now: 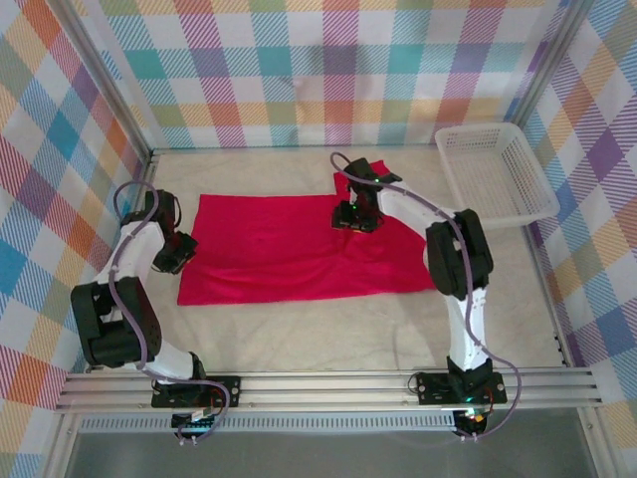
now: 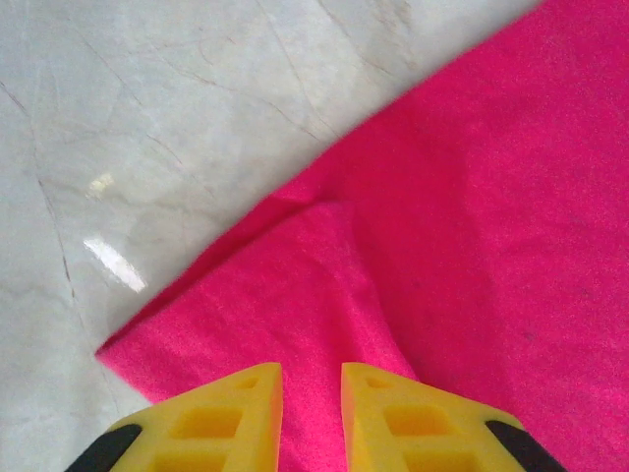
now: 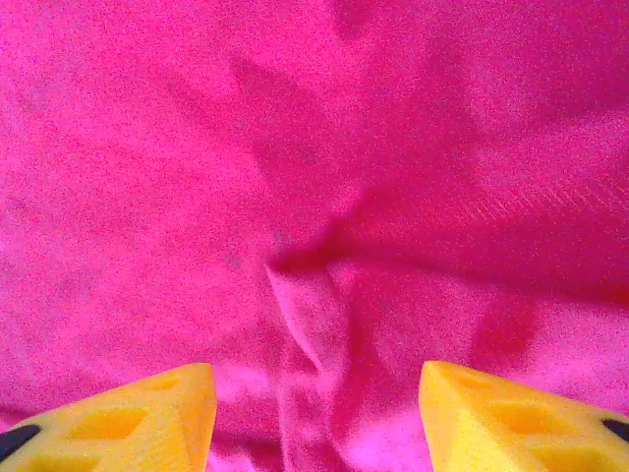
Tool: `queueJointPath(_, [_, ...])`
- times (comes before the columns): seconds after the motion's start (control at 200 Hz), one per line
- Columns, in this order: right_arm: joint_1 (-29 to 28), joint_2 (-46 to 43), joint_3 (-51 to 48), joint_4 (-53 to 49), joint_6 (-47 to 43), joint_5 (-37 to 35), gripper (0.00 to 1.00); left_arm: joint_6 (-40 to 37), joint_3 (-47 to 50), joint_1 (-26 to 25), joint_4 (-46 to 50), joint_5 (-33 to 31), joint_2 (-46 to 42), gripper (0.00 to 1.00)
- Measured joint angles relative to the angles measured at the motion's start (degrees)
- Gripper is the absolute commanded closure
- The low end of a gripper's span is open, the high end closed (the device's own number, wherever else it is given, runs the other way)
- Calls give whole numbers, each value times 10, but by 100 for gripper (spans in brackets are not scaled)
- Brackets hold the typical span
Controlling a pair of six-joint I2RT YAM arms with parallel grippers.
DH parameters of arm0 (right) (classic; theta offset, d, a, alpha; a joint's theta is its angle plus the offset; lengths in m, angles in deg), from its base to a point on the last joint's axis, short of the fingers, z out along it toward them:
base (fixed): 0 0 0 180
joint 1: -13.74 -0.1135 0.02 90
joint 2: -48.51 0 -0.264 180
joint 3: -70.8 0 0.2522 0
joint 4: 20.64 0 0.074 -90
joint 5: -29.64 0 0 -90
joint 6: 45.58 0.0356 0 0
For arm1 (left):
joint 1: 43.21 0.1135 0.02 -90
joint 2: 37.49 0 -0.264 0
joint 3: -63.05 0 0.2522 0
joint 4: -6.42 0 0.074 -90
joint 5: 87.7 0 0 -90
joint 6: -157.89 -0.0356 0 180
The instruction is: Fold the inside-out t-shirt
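Observation:
The inside-out t-shirt (image 1: 289,249) lies spread as a wide red rectangle in the middle of the table, with one flap sticking out at its far right. My left gripper (image 1: 182,254) is at the shirt's left edge. In the left wrist view its yellow fingers (image 2: 226,413) stand close together with the red cloth (image 2: 472,197) showing between them, the gripper (image 2: 311,372) partly open above it. My right gripper (image 1: 353,221) sits over the shirt's far middle. There its jaws (image 3: 316,369) stand wide open above a small crumpled fold of cloth (image 3: 295,147).
A white plastic basket (image 1: 495,174) stands at the back right, beyond the shirt. Pale marbled table top (image 1: 328,339) runs between the shirt and the arm bases, and also left of the shirt's corner (image 2: 147,118). Checked walls close in the back and both sides.

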Motion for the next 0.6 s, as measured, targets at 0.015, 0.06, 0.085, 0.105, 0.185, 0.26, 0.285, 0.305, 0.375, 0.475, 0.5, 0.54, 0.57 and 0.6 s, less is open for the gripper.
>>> queueJointPath(0.015, [1, -10, -9, 2, 0, -1, 40, 0, 0, -4, 0, 0, -5, 74])
queueJointPath(0.06, [4, -34, -33, 6, -2, -2, 40, 3, 0, -16, -1, 3, -19, 74])
queueJointPath(0.085, [7, -46, -45, 9, -2, -2, 40, 5, 0, -24, -2, 8, -25, 73])
queueJointPath(0.105, [9, -53, -51, 12, -2, -3, 40, 6, 0, -30, -3, 13, -30, 73])
queueJointPath(0.185, [18, -62, -66, 22, -1, 0, 40, 17, 0, -51, -10, 37, -36, 73])
queueJointPath(0.26, [28, -54, -74, 40, 3, 7, 40, 25, 2, -65, -28, 59, -26, 73])
queueJointPath(0.285, [31, -49, -76, 46, 3, 10, 40, 29, 4, -69, -36, 65, -18, 74])
queueJointPath(0.305, [34, -42, -76, 51, 4, 12, 40, 31, 5, -71, -43, 69, -11, 74])
queueJointPath(0.375, [45, -16, -73, 68, 7, 19, 40, 36, 7, -76, -65, 80, 28, 76])
queueJointPath(0.475, [61, 40, -49, 68, 14, 32, 40, 37, 4, -76, -83, 74, 97, 76])
queueJointPath(0.5, [63, 42, -40, 64, 16, 44, 40, 37, 2, -76, -83, 70, 113, 76])
queueJointPath(0.54, [67, 42, -31, 70, 17, 47, 40, 37, -1, -75, -83, 63, 137, 76])
queueJointPath(0.57, [70, 42, -29, 76, 17, 51, 40, 37, -2, -72, -84, 60, 150, 77])
queueJointPath(0.6, [72, 42, -31, 79, 18, 52, 39, 36, -3, -70, -84, 58, 160, 77])
